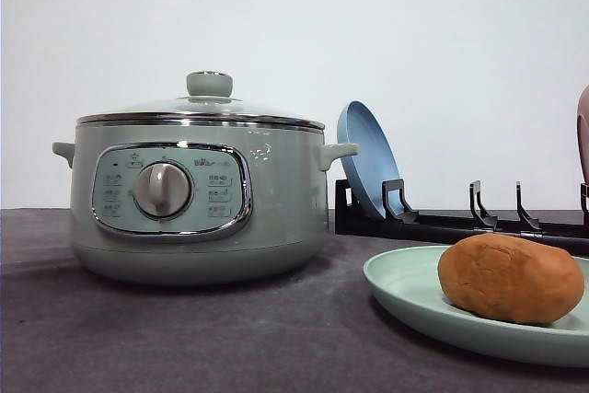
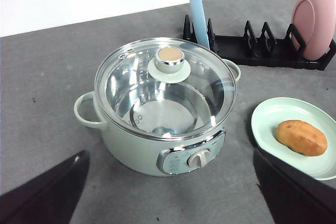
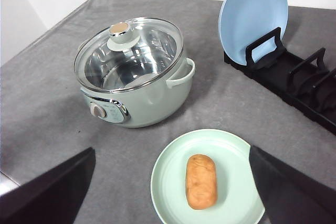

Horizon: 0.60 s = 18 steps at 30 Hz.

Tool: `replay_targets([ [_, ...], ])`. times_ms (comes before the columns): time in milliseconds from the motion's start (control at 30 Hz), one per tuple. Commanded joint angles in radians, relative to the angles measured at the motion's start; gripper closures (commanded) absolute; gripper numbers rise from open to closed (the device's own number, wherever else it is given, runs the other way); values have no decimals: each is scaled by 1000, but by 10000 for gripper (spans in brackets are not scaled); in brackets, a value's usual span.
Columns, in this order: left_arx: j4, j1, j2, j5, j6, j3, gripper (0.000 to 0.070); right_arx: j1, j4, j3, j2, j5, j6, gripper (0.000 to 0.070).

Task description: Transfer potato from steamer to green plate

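Orange-brown potato (image 3: 201, 181) on green plate (image 3: 173, 182), steamer (image 3: 137, 72) lidded

The steamer (image 1: 193, 200) has a glossy pale grey-green body, shiny chrome trim and clear glass lid (image 2: 165, 85). The green plate (image 3: 210, 179) looks smooth and matt; the potato (image 1: 509, 278) slightly rough.
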Motion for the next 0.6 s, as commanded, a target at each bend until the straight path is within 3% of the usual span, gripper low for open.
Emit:
replay_targets([
  [0, 17, -6, 5, 1, -11, 10, 63, 5, 12, 18, 5, 0, -19, 107],
  [233, 21, -6, 5, 1, -11, 10, 68, 5, 11, 18, 5, 1, -19, 108],
  [267, 20, -6, 5, 1, -10, 10, 120, 5, 10, 18, 5, 0, -19, 141],
  [300, 19, -6, 5, 1, -10, 10, 269, 5, 10, 18, 5, 0, -19, 263],
  [333, 16, -6, 5, 1, -10, 10, 489, 5, 10, 18, 5, 0, -19, 444],
  [367, 15, -6, 6, 1, -11, 10, 663, 5, 10, 18, 5, 1, -19, 647],
  [400, 16, -6, 6, 1, -10, 10, 683, 5, 12, 18, 5, 1, -21, 693],
  [567, 16, -6, 9, 1, -10, 10, 700, 5, 15, 18, 5, 0, -19, 690],
])
